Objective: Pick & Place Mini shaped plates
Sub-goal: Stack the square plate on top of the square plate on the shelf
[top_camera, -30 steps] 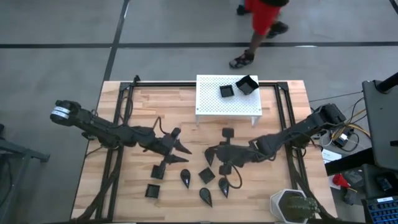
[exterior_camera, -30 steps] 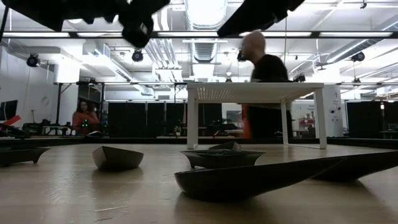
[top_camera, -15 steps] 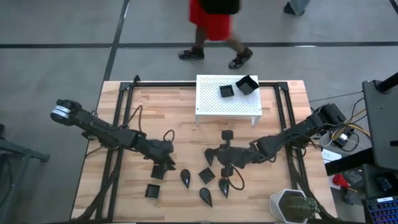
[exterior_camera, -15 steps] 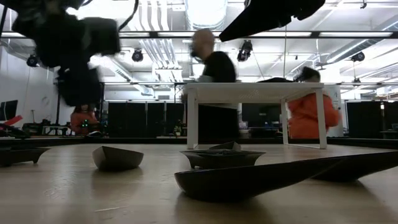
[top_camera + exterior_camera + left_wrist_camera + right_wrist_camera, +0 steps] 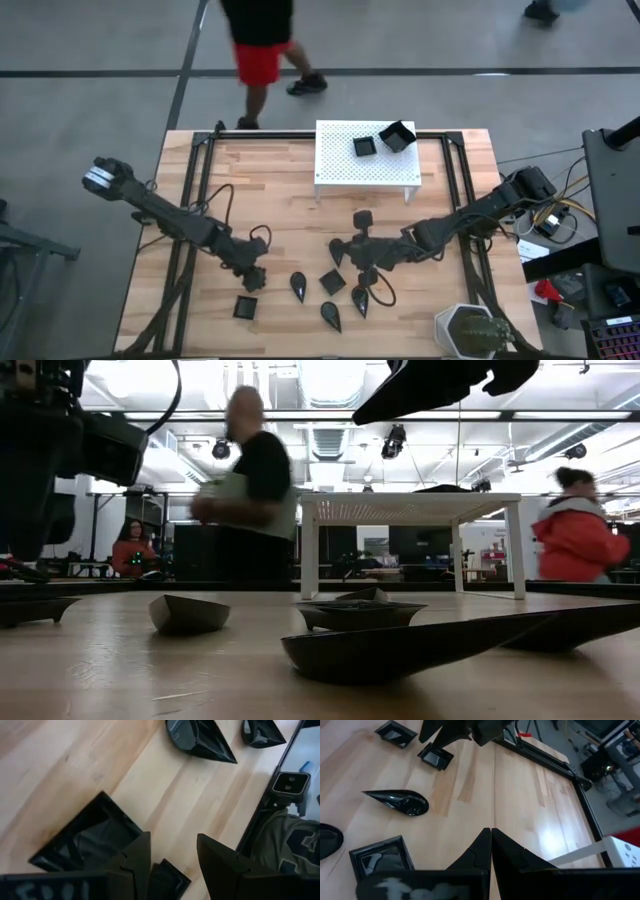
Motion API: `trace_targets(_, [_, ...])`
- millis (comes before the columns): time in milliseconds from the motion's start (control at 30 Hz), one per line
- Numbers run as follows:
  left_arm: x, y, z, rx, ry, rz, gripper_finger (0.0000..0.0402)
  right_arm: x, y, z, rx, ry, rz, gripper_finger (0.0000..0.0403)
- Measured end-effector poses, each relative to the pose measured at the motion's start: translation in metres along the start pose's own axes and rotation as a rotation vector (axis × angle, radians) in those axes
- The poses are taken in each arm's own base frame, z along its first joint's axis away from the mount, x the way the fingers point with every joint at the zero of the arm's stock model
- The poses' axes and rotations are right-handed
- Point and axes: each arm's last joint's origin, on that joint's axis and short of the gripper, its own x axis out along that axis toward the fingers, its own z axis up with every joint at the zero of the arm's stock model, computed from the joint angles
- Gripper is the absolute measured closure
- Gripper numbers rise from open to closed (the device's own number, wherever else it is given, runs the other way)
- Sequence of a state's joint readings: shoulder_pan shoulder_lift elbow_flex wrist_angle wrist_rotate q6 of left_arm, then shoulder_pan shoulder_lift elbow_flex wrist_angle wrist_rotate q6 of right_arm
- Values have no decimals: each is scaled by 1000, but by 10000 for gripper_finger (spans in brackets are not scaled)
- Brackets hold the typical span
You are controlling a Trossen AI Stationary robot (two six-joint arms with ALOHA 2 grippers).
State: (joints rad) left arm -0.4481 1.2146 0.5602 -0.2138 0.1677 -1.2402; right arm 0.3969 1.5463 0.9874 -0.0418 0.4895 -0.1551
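Several small glossy black plates lie flat on the wooden table: teardrops [image 5: 298, 285] [image 5: 330, 316] [image 5: 360, 300] and squares [image 5: 244, 306] [image 5: 332, 282] [image 5: 363, 217]. Two more sit on the white stand [image 5: 340, 170]. My left gripper [image 5: 252, 274] [image 5: 170, 857] is open and low over a square plate [image 5: 82, 840], with one finger over that plate's corner. My right gripper [image 5: 338, 250] [image 5: 491, 840] is shut, hovering above bare wood beside a square plate [image 5: 382, 857] and a teardrop [image 5: 400, 802]. My left gripper has one finger [image 5: 137, 855] over the corner [image 5: 131, 831] of the square plate, coming from above. I cannot tell whether it touches. The plate lies flat on the table.
The white perforated stand stands at the table's far middle. A white pot with a green plant [image 5: 470, 330] sits at the near right corner. Black frame rails [image 5: 190, 250] run along both table sides. A person [image 5: 258, 40] walks past beyond the far edge. In the low view plates [image 5: 400, 650] fill the foreground.
My left gripper has moved toward the table's near edge and down, from the table's middle to the square plates at near left. The plates have stayed put. The person beyond the far edge has walked toward the left.
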Motion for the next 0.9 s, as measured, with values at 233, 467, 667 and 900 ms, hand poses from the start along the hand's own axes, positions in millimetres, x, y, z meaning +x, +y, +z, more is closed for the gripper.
trace_targets(233, [-1,1,-13,-69,81,25,250,0,0,-2,-39,3,2,394])
trace_targets(467, [-8,12,-19,-137,136,147,256,3,3,-10,-38,-29,-5,394])
trace_targets(667, [-18,21,-21,-198,80,251,263,4,3,-12,-33,-38,-7,394])
trace_targets(900, [-19,25,-19,-239,-36,285,266,4,3,-11,-26,-47,-8,394])
